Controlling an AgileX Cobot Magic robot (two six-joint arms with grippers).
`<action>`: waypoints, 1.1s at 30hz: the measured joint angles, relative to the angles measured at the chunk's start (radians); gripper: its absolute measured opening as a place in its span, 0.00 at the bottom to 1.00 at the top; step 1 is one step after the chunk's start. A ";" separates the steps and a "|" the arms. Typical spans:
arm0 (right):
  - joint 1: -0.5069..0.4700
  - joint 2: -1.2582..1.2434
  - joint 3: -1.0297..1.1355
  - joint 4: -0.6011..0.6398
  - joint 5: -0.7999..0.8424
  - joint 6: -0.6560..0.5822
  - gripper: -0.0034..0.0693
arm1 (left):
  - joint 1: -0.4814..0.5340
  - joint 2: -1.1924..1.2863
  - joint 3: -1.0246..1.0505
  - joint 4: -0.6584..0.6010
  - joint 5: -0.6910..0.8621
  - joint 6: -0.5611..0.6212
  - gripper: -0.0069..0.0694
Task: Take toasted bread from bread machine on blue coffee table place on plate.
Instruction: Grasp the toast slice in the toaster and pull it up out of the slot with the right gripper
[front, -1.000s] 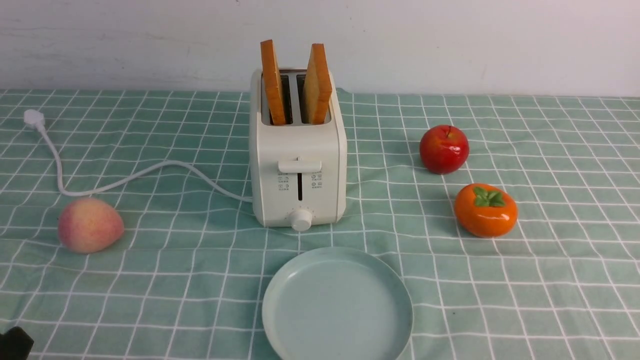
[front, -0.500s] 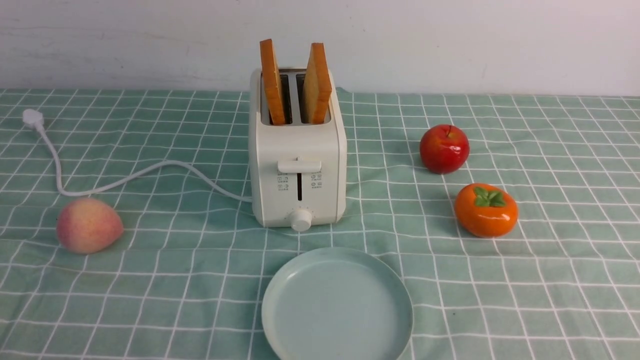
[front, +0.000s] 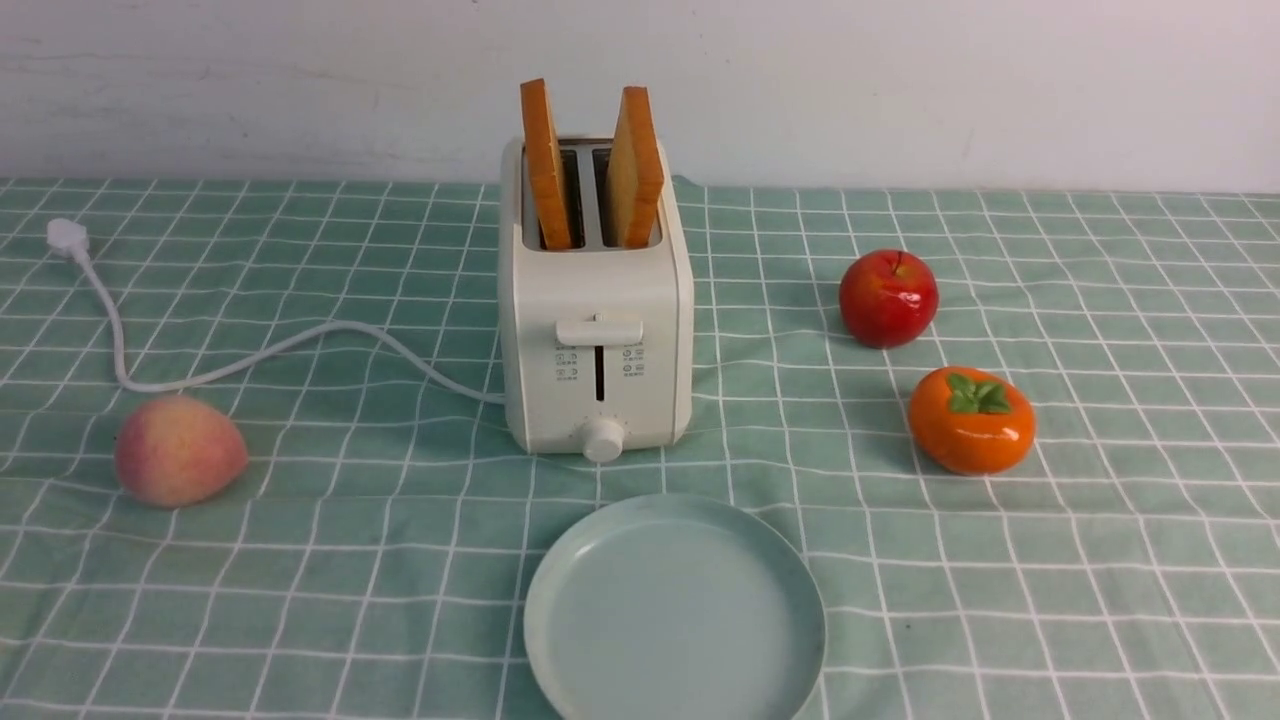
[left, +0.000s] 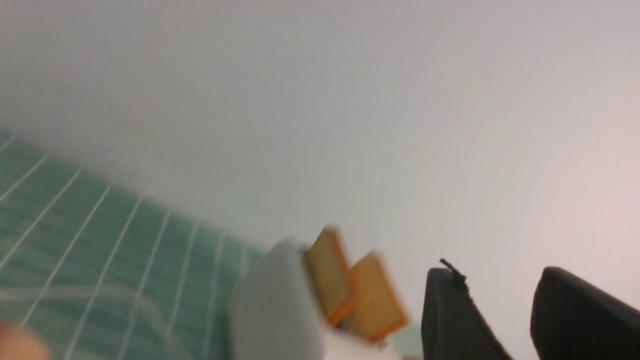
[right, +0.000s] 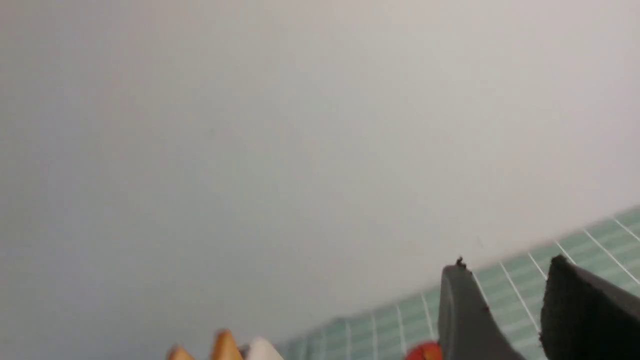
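White toaster (front: 600, 300), plate (front: 675, 610) nearer, open cloth (front: 1000, 600) to its right.

Wrist views (blurred) seemingly share the front's toaster (front: 600, 350).

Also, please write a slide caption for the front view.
Two orange-crusted toast slices in a cream-white toaster, behind a round pale blue-green plate.

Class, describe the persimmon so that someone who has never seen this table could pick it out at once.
Find the cream-white toaster standing at the back of the green gridded cloth. Look to its right, where two fruits sit, and choose the nearer one. The persimmon is orange with green leaves on top, unlike the red apple behind it.
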 joint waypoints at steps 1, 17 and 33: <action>0.000 0.030 -0.017 -0.012 0.025 -0.027 0.38 | 0.000 0.041 -0.019 0.008 0.057 0.014 0.40; 0.308 0.700 -0.294 0.241 0.361 -0.388 0.39 | 0.000 0.347 -0.073 -0.424 0.733 0.624 0.40; 0.498 1.373 -1.117 0.230 0.349 -0.337 0.60 | 0.000 0.346 -0.073 -0.737 0.899 0.963 0.40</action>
